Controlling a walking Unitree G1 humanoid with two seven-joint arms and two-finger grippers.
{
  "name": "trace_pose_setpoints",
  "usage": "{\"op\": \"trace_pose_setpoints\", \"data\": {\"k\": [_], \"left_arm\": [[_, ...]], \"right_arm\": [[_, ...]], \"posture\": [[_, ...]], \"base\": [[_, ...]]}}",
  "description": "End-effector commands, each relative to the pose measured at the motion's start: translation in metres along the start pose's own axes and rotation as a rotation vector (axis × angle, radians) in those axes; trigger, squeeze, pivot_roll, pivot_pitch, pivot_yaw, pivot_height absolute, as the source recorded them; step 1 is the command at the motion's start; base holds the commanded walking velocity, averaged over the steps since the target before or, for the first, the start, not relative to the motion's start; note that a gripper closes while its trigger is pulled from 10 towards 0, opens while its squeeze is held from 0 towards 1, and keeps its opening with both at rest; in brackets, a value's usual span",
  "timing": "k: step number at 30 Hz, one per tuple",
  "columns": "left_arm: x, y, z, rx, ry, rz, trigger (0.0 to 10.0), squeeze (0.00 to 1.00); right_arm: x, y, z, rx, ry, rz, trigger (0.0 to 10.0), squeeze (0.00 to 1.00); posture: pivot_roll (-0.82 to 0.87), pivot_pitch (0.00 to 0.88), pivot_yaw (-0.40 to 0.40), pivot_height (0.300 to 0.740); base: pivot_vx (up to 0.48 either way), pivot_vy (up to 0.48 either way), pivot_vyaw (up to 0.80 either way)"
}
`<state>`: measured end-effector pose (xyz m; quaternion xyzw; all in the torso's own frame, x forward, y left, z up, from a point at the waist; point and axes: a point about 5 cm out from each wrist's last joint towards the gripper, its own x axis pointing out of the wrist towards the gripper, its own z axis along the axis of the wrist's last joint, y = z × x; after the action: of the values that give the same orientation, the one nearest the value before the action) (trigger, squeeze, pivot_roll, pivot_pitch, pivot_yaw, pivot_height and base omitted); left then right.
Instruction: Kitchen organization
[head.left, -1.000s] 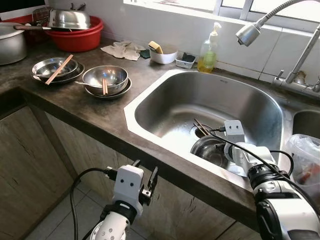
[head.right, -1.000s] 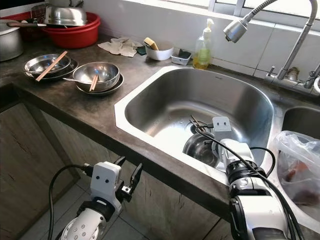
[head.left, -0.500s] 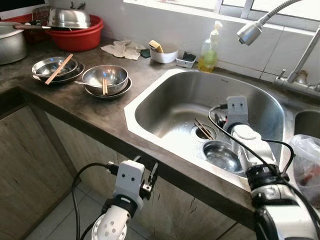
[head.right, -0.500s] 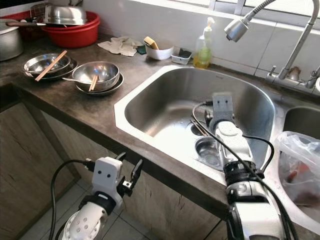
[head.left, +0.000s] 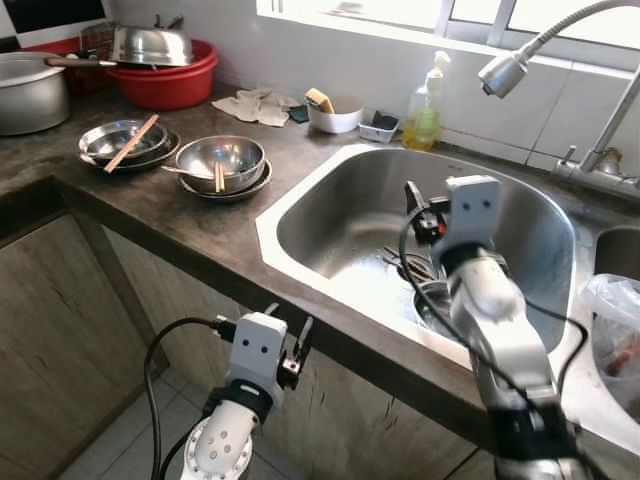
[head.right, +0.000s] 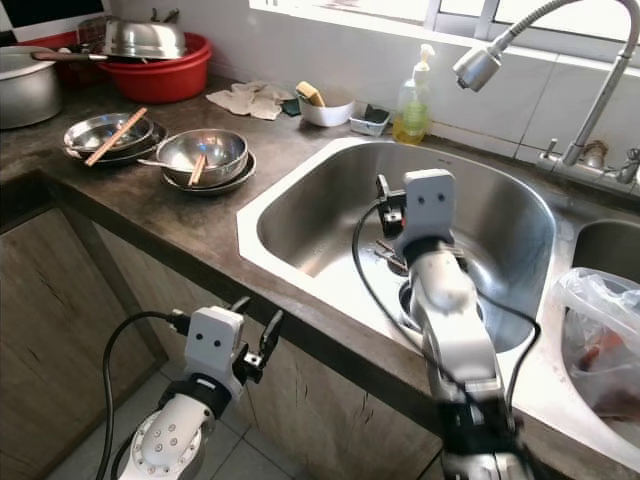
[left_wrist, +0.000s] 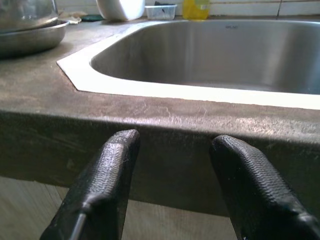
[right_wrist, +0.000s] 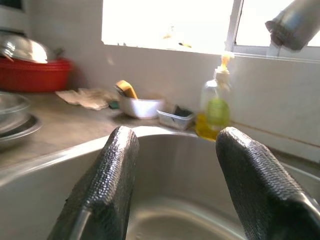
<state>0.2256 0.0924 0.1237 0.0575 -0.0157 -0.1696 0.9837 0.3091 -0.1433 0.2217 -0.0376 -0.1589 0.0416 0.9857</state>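
Observation:
My right gripper (head.left: 412, 207) hangs open and empty above the steel sink (head.left: 520, 195), pointing toward the back wall; its fingers (right_wrist: 102, 185) frame the counter and soap bottle. Below its arm a steel bowl (head.left: 432, 300) lies on the sink floor beside a pair of chopsticks (head.left: 400, 262). On the dark counter stand a steel bowl on a plate (head.left: 220, 160) with chopsticks (head.left: 217, 177) in it, and a second stack of bowls (head.left: 125, 140) with chopsticks laid across. My left gripper (head.left: 288, 325) is open, low in front of the counter edge (left_wrist: 200, 120).
A red basin (head.left: 165, 75) with a steel lid and a pot (head.left: 30, 90) stand at the back left. A cloth (head.left: 255, 105), a white bowl with a sponge (head.left: 335, 115), a small tray and a soap bottle (head.left: 425, 100) line the wall. The faucet head (head.left: 510, 70) overhangs the sink; a plastic bag (head.left: 615, 340) sits right.
My right gripper has risen from the bowl on the sink floor to well above it and turned toward the back wall. The bowl stays in the sink. The view shifted slightly.

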Motion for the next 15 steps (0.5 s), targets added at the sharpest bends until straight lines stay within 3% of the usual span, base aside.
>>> {"op": "trace_pose_setpoints", "data": {"k": [1,3,5,15], "left_arm": [[0.0,-0.001,-0.002,-0.009,0.0,-0.006,10.0,0.0],[-0.001,-0.004,-0.002,-0.013,-0.005,-0.017,10.0,0.0],[-0.001,-0.005,-0.002,-0.014,-0.005,-0.019,10.0,0.0],[-0.004,-0.009,-0.005,-0.019,-0.005,-0.034,10.0,0.0]], "right_arm": [[-0.004,0.003,0.012,0.011,-0.055,0.022,10.0,0.0],[-0.02,0.008,0.008,0.022,-0.055,0.044,10.0,0.0],[-0.023,0.008,0.007,0.023,-0.052,0.046,10.0,0.0],[-0.067,0.015,-0.015,0.011,0.056,0.057,10.0,0.0]], "posture": [[0.04,0.0,-0.049,0.74],[0.03,0.0,-0.039,0.74],[0.03,0.0,-0.039,0.74],[0.02,0.0,-0.032,0.74]], "base": [[0.0,0.0,0.0],[0.0,0.0,0.0],[0.0,0.0,0.0],[0.0,0.0,0.0]]}}
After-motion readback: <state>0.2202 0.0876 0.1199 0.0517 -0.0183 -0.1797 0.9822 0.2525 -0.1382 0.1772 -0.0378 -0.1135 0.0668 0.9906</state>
